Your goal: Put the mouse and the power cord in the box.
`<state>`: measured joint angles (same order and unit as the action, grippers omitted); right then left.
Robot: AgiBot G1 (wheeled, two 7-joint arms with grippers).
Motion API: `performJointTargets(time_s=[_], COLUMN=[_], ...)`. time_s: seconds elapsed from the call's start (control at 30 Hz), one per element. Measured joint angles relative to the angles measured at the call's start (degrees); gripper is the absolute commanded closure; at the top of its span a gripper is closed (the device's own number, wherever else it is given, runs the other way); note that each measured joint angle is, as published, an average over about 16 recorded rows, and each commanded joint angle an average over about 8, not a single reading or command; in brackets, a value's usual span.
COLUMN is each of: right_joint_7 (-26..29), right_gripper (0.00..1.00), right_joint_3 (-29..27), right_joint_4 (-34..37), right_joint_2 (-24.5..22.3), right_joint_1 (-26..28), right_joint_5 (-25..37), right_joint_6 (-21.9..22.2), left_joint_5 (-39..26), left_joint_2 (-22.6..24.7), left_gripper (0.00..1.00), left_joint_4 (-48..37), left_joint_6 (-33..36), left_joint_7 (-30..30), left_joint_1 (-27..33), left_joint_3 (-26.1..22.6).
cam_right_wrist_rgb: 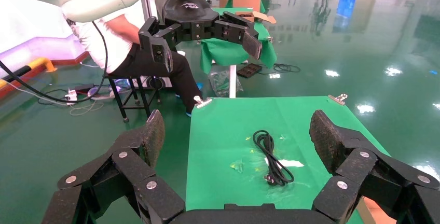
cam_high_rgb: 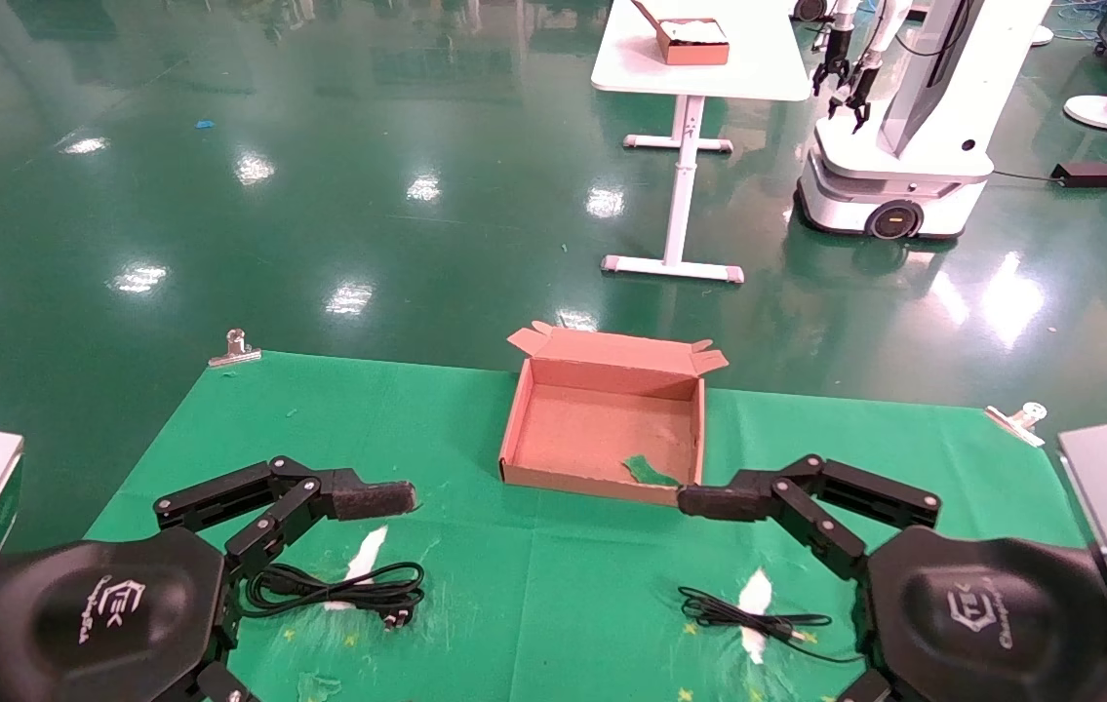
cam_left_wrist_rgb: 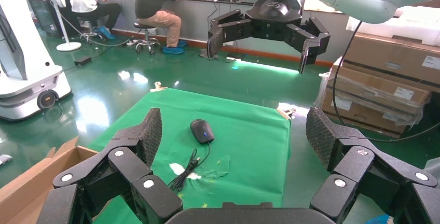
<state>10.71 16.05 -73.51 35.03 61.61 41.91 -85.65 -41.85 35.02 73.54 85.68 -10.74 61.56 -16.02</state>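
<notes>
The brown cardboard box (cam_high_rgb: 602,419) lies open at the far middle of the green cloth, with a green scrap (cam_high_rgb: 649,471) inside. The coiled power cord (cam_high_rgb: 338,590) rests near the front left, also seen in the right wrist view (cam_right_wrist_rgb: 272,156). The black mouse (cam_left_wrist_rgb: 202,130) sits on the cloth at the right; in the head view only its thin cable (cam_high_rgb: 748,619) shows. My left gripper (cam_left_wrist_rgb: 234,125) hovers open above the cord, holding nothing. My right gripper (cam_right_wrist_rgb: 238,125) hovers open over the mouse area, one finger (cam_high_rgb: 719,502) close to the box's near right corner.
Metal clips (cam_high_rgb: 234,348) (cam_high_rgb: 1019,417) hold the cloth at the far corners. The cloth has torn white patches (cam_high_rgb: 365,556) near both cables. Beyond the table stand a white desk with a smaller box (cam_high_rgb: 694,41) and another robot (cam_high_rgb: 904,146).
</notes>
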Motion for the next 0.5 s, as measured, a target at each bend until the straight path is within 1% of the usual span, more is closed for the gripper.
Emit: performJointTargets(time_s=[0.5], right_joint_7=[0.0], right_gripper=[0.0], right_joint_3=[0.0], right_joint_4=[0.0], right_joint_2=[0.0], right_joint_1=[0.0], right_joint_5=[0.0], right_joint_6=[0.0], left_joint_5=[0.0], left_joint_2=[0.0], left_gripper=[0.0], left_joint_4=[0.0], left_joint_6=[0.0], left_joint_7=[0.0], left_joint_1=[0.0], left_joint_3=[0.0])
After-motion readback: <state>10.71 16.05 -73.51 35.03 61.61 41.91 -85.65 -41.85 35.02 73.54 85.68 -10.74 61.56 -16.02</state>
